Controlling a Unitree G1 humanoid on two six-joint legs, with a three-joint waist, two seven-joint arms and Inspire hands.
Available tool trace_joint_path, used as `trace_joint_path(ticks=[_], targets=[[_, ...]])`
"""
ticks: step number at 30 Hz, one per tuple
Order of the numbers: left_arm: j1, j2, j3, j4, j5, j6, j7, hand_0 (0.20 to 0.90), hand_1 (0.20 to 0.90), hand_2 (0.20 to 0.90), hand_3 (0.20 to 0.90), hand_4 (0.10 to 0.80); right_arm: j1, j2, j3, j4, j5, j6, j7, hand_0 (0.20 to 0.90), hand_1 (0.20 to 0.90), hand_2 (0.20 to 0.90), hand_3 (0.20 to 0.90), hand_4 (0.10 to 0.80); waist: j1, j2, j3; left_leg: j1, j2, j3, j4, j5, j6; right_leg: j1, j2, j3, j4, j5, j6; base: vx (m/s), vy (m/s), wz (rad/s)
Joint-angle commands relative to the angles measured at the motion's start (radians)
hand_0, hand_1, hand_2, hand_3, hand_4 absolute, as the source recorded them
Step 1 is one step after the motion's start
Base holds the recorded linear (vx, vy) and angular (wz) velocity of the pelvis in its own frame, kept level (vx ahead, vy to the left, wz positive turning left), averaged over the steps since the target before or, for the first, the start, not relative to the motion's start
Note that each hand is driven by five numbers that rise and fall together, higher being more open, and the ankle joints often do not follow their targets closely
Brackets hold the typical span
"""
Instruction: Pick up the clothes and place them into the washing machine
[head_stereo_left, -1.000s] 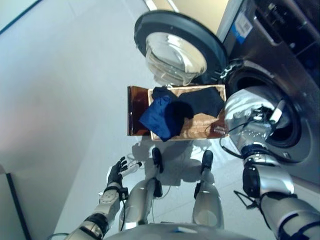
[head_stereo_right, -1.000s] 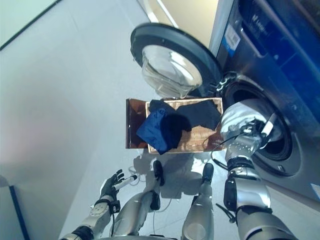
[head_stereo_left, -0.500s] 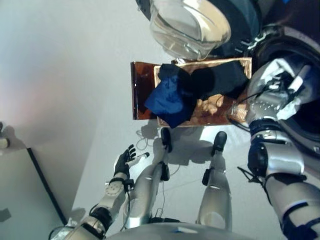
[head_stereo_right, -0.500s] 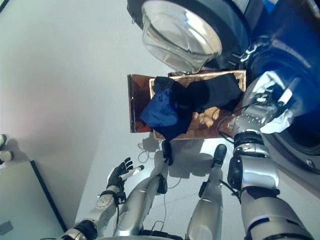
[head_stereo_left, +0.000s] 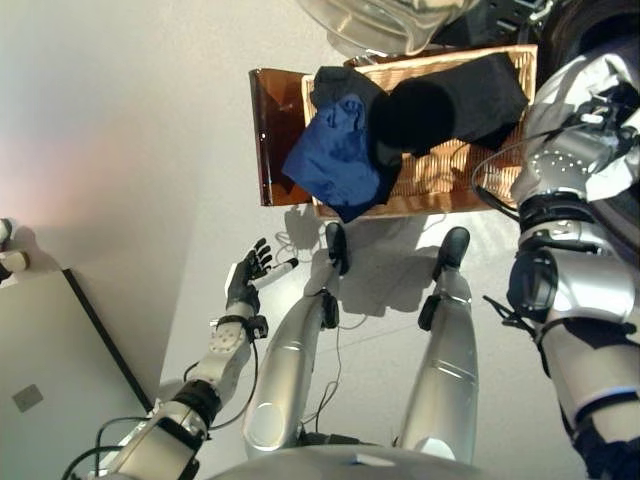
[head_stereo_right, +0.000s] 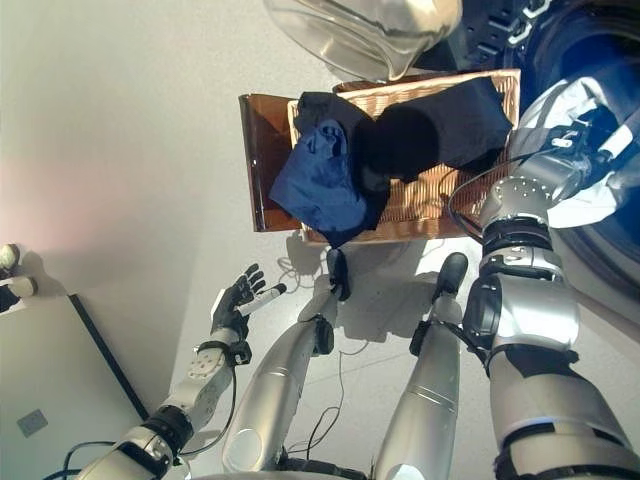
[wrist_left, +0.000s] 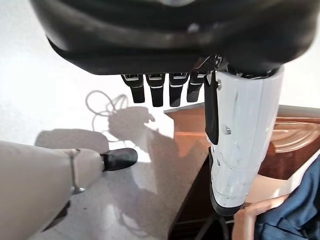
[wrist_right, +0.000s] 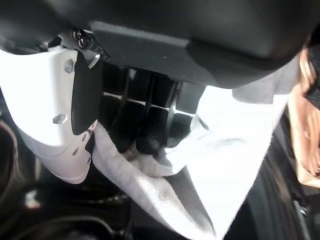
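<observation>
Left hand: the left hand (head_stereo_left: 247, 281) hangs low at about 8 o'clock over the pale floor (head_stereo_left: 130, 130), fingers straight and spread, holding nothing; its wrist view shows the fingers (wrist_left: 157, 90) extended above the floor, the white-covered thumb beside them.
Room on the left: bare floor runs from the left hand up to 10 o'clock; a flat grey panel (head_stereo_left: 40, 385) lies at 8 o'clock near the frame edge.
Basket: a woven basket (head_stereo_left: 440, 170) sits at 12 to 1 o'clock, with a brown lid or board (head_stereo_left: 268, 140) against its left edge.
Blue garment: a blue garment (head_stereo_left: 335, 160) drapes over the basket's left rim, its long axis slanting from 1 o'clock down to 7 o'clock, the lower tip hanging past the front edge.
Dark garment: a black garment (head_stereo_left: 460, 95) lies across the basket top, long axis running 9 to 3 o'clock.
Washer door: the glass door (head_stereo_right: 360, 25) stands open at 12 o'clock, just above the basket.
White cloth: a white garment (head_stereo_right: 590, 150) sits at 2 o'clock at the dark mouth of the washing machine (head_stereo_right: 600, 60).
Right hand: the right hand (wrist_right: 150, 120) has its fingers curled into the white cloth, thumb closing beside them, gripping it.
Change: against the frame half a second back, the whole view has tipped down, so basket and machine sit higher; the right hand keeps its grip on the white cloth at the opening.
</observation>
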Motion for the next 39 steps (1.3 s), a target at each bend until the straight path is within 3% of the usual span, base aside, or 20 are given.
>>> trace_joint_path(ticks=[1,12,15,25,30,39], targets=[[0.040,0.038,0.004,0.001,-0.019,-0.035,0.028,0.900,0.900,0.900,0.900,0.800,-0.071,-0.135,0.057,-0.014,-0.020,-0.056,0.027,0.200,0.200,0.200,0.200,0.300,0.022,0.065,-0.060,-0.027,0.074,-0.025,0.160,-0.162,-0.098,-0.018,0.005,0.026,0.068,-0.037,-0.002,0.022,0.030,-0.07],[0.059,0.056,0.015,-0.025,-0.003,-0.040,0.039,0.900,0.900,0.900,0.900,0.800,-0.171,-0.348,0.095,0.027,-0.096,-0.078,-0.064,0.200,0.200,0.200,0.200,0.300,0.013,0.072,-0.092,-0.022,0.071,-0.025,0.140,-0.164,-0.104,-0.032,0.002,0.035,0.065,-0.042,0.002,0.002,0.002,0.00],[0.080,0.074,0.028,-0.038,0.002,-0.049,0.051,0.900,0.900,0.900,0.900,0.800,-0.269,-0.427,0.159,-0.008,-0.116,-0.108,-0.083,0.200,0.200,0.200,0.200,0.300,0.019,0.071,-0.105,-0.046,0.071,-0.019,0.133,-0.159,-0.104,-0.069,0.001,0.045,0.066,-0.040,0.005,-0.003,-0.002,-0.03],[0.106,0.093,0.071,-0.062,-0.001,-0.068,0.069,0.900,0.900,0.900,0.900,0.800,-0.418,-0.457,0.288,-0.094,-0.137,-0.156,-0.075,0.200,0.200,0.200,0.200,0.300,0.030,0.066,-0.136,-0.115,0.075,-0.016,0.136,-0.149,-0.107,-0.172,-0.008,0.071,0.116,-0.044,0.006,0.000,0.000,0.01],[0.117,0.102,0.093,-0.067,-0.005,-0.075,0.077,0.900,0.900,0.900,0.900,0.800,-0.511,-0.475,0.398,-0.113,-0.175,-0.144,-0.082,0.200,0.200,0.200,0.200,0.300,0.039,0.059,-0.152,-0.147,0.072,-0.017,0.123,-0.137,-0.111,-0.220,-0.013,0.083,0.133,-0.043,0.008,0.003,-0.006,0.00],[0.116,0.114,0.092,-0.094,0.008,-0.078,0.086,0.900,0.900,0.900,0.900,0.800,-0.580,-0.484,0.489,-0.072,-0.208,-0.102,-0.090,0.200,0.200,0.200,0.200,0.300,0.047,0.054,-0.169,-0.197,0.067,-0.013,0.118,-0.126,-0.109,-0.288,-0.005,0.098,0.159,-0.043,0.008,0.010,-0.006,0.05]])
